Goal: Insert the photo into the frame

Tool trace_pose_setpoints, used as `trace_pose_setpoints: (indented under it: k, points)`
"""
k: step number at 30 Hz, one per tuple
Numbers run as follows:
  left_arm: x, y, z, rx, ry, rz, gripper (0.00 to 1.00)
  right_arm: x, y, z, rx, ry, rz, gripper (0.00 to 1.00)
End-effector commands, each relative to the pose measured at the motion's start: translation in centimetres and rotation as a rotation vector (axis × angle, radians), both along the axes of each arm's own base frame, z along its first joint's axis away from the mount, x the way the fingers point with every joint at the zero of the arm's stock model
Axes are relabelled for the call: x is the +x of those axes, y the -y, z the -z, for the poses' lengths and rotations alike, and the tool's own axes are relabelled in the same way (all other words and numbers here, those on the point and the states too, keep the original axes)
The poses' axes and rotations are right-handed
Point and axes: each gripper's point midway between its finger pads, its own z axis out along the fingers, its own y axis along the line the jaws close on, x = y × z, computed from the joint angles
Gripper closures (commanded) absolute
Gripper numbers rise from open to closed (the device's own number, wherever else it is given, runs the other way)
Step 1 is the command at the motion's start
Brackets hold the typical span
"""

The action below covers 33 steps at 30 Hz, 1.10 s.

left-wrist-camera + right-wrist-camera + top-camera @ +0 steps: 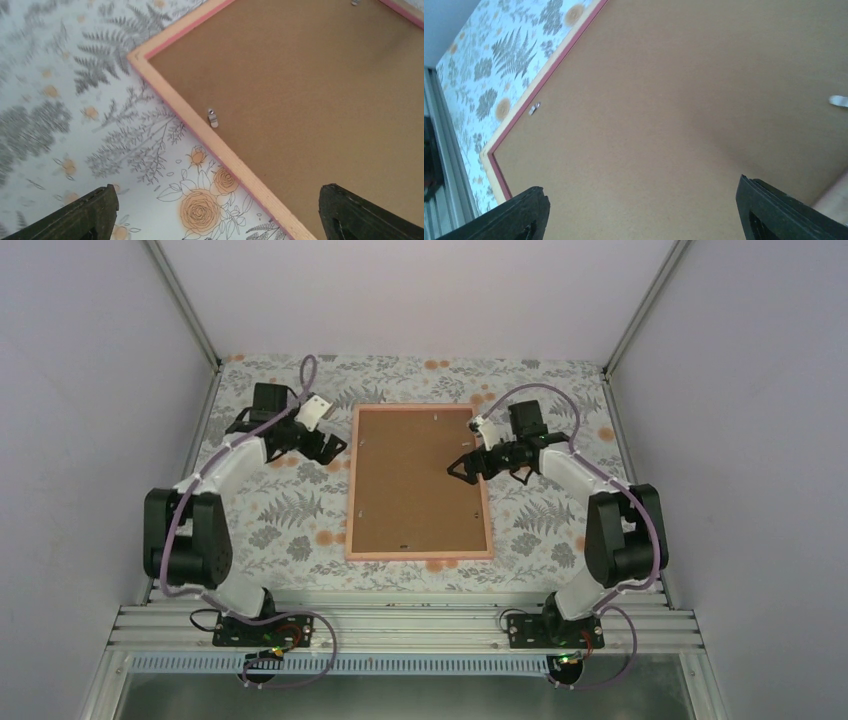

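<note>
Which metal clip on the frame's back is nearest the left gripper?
The clip on the frame's left long side, toward its far corner; the left gripper hovers beside it. The other visible clips sit on the short and long sides.

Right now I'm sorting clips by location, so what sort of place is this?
Most likely a robotics lab test cell: the left arm and right arm are bolted to an aluminium rail, plain grey walls enclose the workspace, and a floral cloth lies staged under the frame.

Frame [420, 554] pink-orange, its board [418, 480] plain brown; bench [290, 530] under the black left claw [220, 215] white with grey ferns, orange roses.
</note>
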Motion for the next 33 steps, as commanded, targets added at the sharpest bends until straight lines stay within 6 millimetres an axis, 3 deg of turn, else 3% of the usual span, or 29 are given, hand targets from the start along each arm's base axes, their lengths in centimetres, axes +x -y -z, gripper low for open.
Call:
trace_pose_setpoints:
  k: [1,4,10,13,20,23,29,33]
  points:
    - [-1.0,-0.1,-3.6,0.229,0.245,0.062,0.0,-1.8,-1.3,1.2,-0.024,0.039,-0.172,0.08]
    - [-1.3,-0.6,-4.5,0.243,0.277,0.032,0.0,-2.5,-1.4,1.8,-0.054,0.05,-0.222,0.09]
    - [-0.5,-1.3,-3.9,0.203,0.176,0.002,0.0,-3.0,-1.4,5.7,-0.237,0.063,-0.263,0.09]
    - [-0.8,-0.3,-3.6,0.206,0.184,0.037,0.0,-4.0,-0.9,8.3,-0.352,0.053,-0.288,0.09]
    - [-2.8,2.6,0.1,0.279,0.117,0.135,0.0,-7.5,1.3,13.3,-0.456,-0.109,-0.352,0.14]
    - [-3.7,3.3,1.1,0.297,0.103,0.17,0.0,-8.1,1.4,12.5,-0.45,-0.078,-0.383,0.14]
    - [-5.4,5.5,2.1,0.279,0.065,0.274,0.0,-6.5,0.8,7.2,-0.445,0.159,-0.434,0.12]
    - [-6.7,7.7,2.9,0.242,0.042,0.322,0.0,-6.6,0.4,7.5,-0.484,0.233,-0.478,0.11]
